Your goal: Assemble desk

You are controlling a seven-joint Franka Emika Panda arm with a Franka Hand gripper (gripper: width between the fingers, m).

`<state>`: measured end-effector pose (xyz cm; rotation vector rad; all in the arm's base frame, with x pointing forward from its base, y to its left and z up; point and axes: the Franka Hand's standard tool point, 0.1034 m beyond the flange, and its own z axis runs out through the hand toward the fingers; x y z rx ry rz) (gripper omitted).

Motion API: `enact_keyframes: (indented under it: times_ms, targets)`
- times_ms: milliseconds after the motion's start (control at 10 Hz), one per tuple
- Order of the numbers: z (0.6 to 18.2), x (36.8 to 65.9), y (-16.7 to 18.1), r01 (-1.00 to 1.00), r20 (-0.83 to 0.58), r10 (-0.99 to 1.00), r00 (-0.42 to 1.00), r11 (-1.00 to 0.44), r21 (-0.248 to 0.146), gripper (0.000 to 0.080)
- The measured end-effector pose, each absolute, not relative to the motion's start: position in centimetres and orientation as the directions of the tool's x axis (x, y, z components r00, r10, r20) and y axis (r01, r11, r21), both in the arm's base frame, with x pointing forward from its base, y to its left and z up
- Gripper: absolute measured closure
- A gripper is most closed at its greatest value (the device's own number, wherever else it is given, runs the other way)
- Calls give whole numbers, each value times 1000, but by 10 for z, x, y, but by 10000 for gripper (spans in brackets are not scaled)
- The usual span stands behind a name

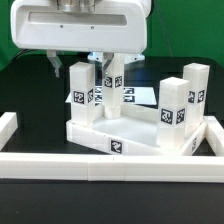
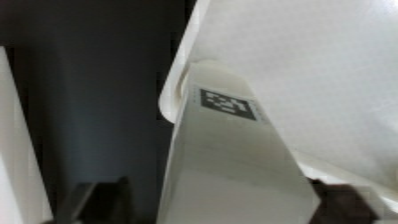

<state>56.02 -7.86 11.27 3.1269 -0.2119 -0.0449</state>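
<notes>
Claw fingers show as two dark tips, one on each side of a white leg in the wrist view, but I cannot tell if they squeeze it or just sit beside it. That leg has a small black-and-white tag on it. In the exterior view, a white rail runs across the front, closest of all. Just behind it sits the desk on the black table — its flat white top lies low, and a tag shows on its front edge. Legs stand up from it: one on the exterior view's left, two on the exterior view's right, and one further back. The claw hangs over the left leg — its big white body fills the top. Behind the desk lies the marker board, flat on the table.
</notes>
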Motion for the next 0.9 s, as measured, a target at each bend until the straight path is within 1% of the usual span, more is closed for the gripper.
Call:
enact_keyframes:
  times_ms: [100,200,500,600,700,800,900]
  targets:
    - [113,560,-79,-135,-28,-135,990,-991,9,439]
    - [113,560,-79,-135,-28,-135,990,-991,9,513]
    - [113,560,-79,-173,-27,-173,984,-985,10,513]
    - [112,560,-80,-277,-25,-277,961,-961,2,513]
    - [112,557,-84,-463,-22,-463,886,-886,-19,513]
    - [112,556,-85,-557,-19,-557,830,-830,-22,512]
    - [111,555,-86,-658,-21,-658,753,-752,-32,512]
